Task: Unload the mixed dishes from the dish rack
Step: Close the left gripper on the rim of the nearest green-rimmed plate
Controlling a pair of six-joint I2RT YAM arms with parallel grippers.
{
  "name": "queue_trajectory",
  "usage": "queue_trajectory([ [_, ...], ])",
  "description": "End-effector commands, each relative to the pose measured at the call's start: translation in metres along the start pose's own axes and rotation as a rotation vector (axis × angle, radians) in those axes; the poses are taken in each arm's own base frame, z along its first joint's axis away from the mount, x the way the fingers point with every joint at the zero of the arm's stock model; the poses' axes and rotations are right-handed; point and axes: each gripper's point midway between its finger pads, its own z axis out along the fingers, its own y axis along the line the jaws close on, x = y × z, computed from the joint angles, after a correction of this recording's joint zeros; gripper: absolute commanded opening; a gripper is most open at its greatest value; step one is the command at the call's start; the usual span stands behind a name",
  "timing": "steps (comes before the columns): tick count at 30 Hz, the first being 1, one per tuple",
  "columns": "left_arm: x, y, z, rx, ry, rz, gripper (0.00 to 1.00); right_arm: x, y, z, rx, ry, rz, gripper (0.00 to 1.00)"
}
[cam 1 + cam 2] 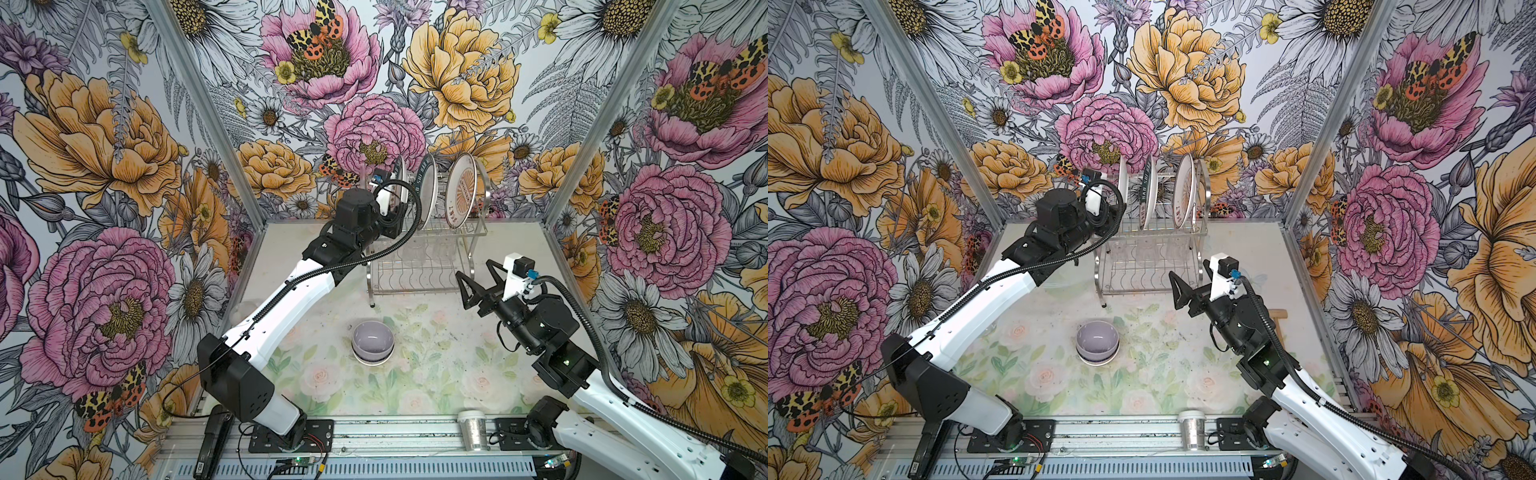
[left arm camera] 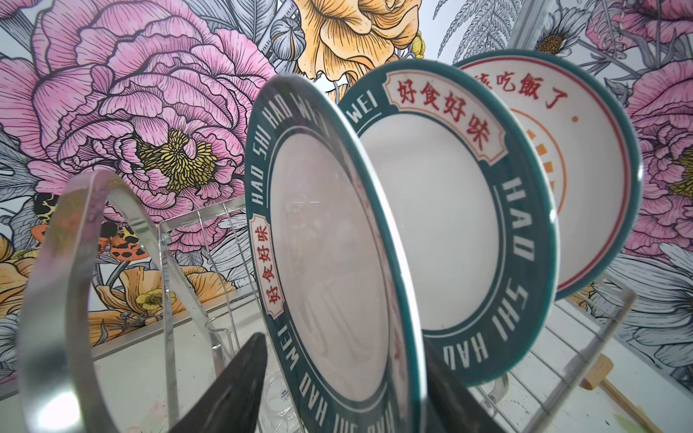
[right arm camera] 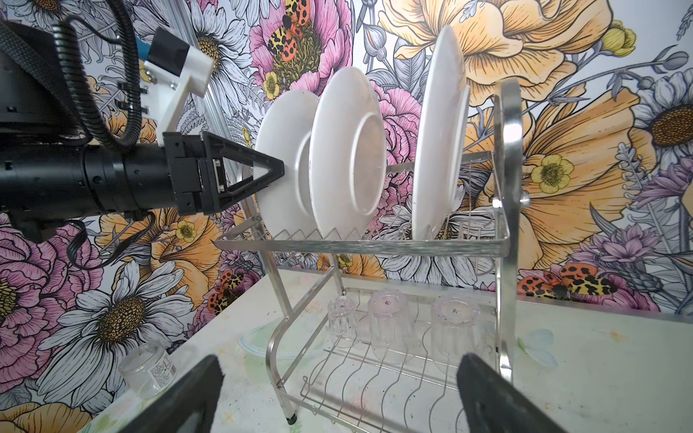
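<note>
The chrome dish rack [image 1: 477, 245] [image 3: 502, 243] stands at the back of the table. Three plates stand in its top tier: two green-rimmed plates [image 2: 326, 240] [image 2: 442, 221] and an orange sunburst plate [image 1: 461, 191]. My left gripper [image 2: 343, 341] [image 3: 279, 167] straddles the lower rim of the nearest green-rimmed plate. One finger [image 2: 232, 386] stands a little off the plate's face; the other finger [image 2: 450, 393] lies against its back. Three clear glasses [image 3: 388, 322] stand upside down on the lower shelf. A lavender bowl [image 1: 372, 340] sits mid-table. My right gripper [image 1: 476, 274] [image 3: 341, 360] hovers open and empty in front of the rack.
A silver glittery cup with a white lid [image 1: 473, 430] lies on the front rail. A clear jar [image 3: 148, 369] lies on the table left of the rack, near a clear round lid [image 3: 258, 343]. A wooden piece [image 1: 1277, 313] lies at the right wall.
</note>
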Motion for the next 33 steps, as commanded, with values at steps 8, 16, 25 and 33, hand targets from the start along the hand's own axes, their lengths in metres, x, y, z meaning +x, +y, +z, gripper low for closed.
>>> queue_trajectory([
  [8,-0.003,-0.0013,0.0078,-0.014,-0.003,-0.031,0.4,-0.0044,0.0009,0.0,-0.024,-0.029,0.013,1.0],
  [16,-0.0044,-0.0022,0.0043,-0.006,-0.008,-0.072,0.28,-0.0039,-0.0012,-0.0011,-0.022,-0.032,0.017,1.0],
  [25,-0.0079,-0.0022,-0.001,-0.003,-0.02,-0.096,0.19,-0.0022,-0.003,0.0008,-0.019,-0.029,0.021,1.0],
  [33,-0.0114,-0.0025,-0.0012,-0.001,-0.03,-0.111,0.1,0.0004,-0.0026,0.0038,-0.026,-0.024,0.021,1.0],
])
